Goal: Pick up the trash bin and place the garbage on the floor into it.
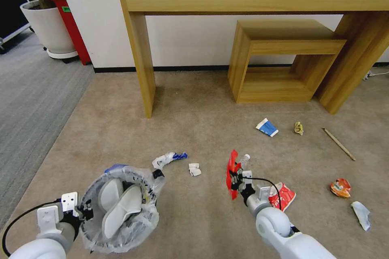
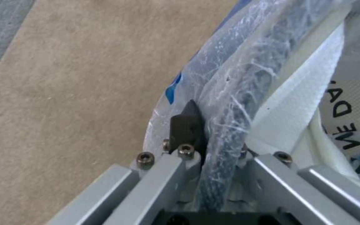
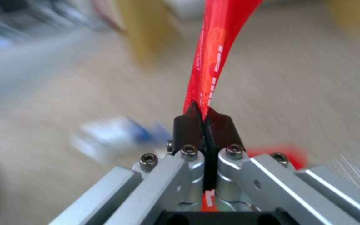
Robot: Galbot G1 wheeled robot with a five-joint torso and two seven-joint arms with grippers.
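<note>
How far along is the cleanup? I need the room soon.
Done: the left gripper holds the trash bin by its rim, with white slippers inside. In hand: the right gripper pinches a red wrapper. Left on the carpet: blue-white carton, stick, orange wrapper, paper scraps.

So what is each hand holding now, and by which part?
Left hand grips the trash bin by its bag-covered rim. Right hand pinches the red wrapper by its middle.
</note>
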